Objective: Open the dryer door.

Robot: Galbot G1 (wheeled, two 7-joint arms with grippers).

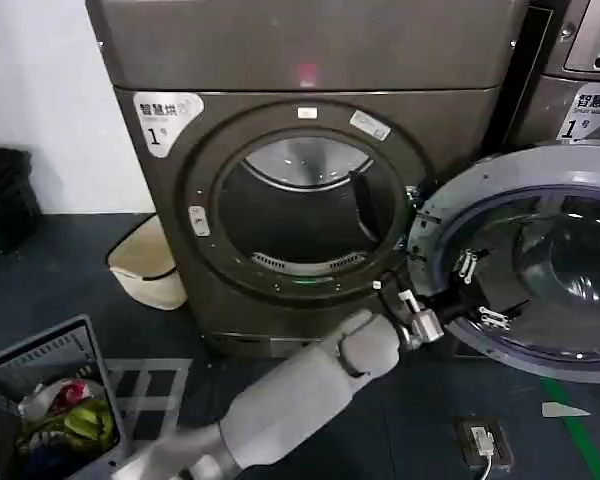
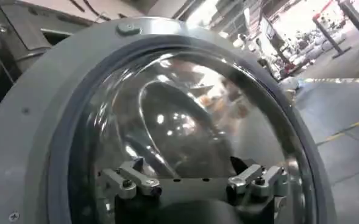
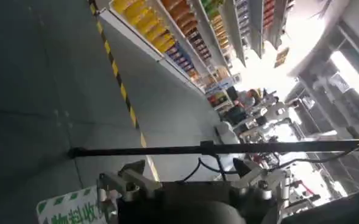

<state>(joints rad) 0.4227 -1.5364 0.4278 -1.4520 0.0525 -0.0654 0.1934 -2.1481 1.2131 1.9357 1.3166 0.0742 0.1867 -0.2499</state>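
Observation:
The bronze-grey dryer (image 1: 160,230) stands with its round drum opening (image 1: 300,215) uncovered. The dryer door (image 1: 450,220) is swung out to the right, its pale grey inner ring and domed glass facing me. My left arm reaches from the lower left to the door, and the left gripper (image 1: 480,292) is open right in front of the door's inner glass, near its lower left part. The left wrist view has the door's grey ring (image 2: 33,122) close up, with the left gripper (image 2: 194,182) spread and nothing between its fingers. My right gripper (image 3: 191,176) is open, facing floor and distant shelves.
A grey basket (image 1: 40,370) of clothes sits at the lower left. A beige basin (image 1: 145,265) lies by the dryer's left foot. A second machine (image 1: 580,80) stands behind the open door. A small box with a cable (image 1: 483,440) and green tape (image 1: 575,430) lie on the floor.

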